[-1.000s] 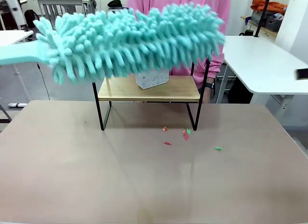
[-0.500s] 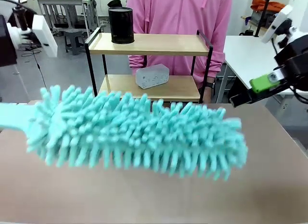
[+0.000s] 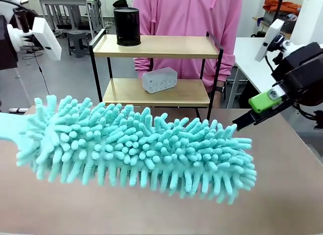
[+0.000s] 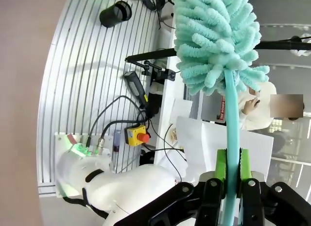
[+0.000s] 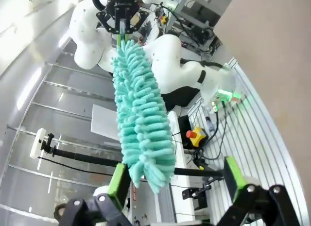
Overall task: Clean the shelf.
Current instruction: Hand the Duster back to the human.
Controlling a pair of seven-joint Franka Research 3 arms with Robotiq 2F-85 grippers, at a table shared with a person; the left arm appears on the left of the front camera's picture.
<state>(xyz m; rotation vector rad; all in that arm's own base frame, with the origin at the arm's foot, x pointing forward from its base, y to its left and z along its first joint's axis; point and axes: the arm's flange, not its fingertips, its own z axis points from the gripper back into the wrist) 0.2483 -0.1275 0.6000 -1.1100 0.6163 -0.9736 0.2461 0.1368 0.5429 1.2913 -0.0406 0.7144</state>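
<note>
The left end effector (image 4: pixel 232 187) is clamped on the thin teal handle of a fluffy teal duster (image 3: pixel 136 144), its green pads pressed against the handle from both sides in the left wrist view. From that end effector the duster's head runs straight out ahead along the fingers' line. In the front view its long axis lies roughly level across the picture, close to the camera and over the tabletop (image 3: pixel 287 159). The right end effector (image 5: pixel 172 180) stands wide open and holds nothing; in its own view the duster's free tip hangs between its spread fingers, seemingly a little beyond them, though whether anything touches cannot be told. The shelf (image 3: pixel 156 45) stands beyond the duster, farther from both end effectors, toward the person in the pink top at the far side. Its top board carries a black cylindrical can (image 3: pixel 126 26) and its lower board a small white block (image 3: pixel 159 80). The coming move probably turns on this: the shelf lies across the duster's axis, not along it, so the left arm, which holds the tool, would have to carry the head forward onto the boards.
</note>
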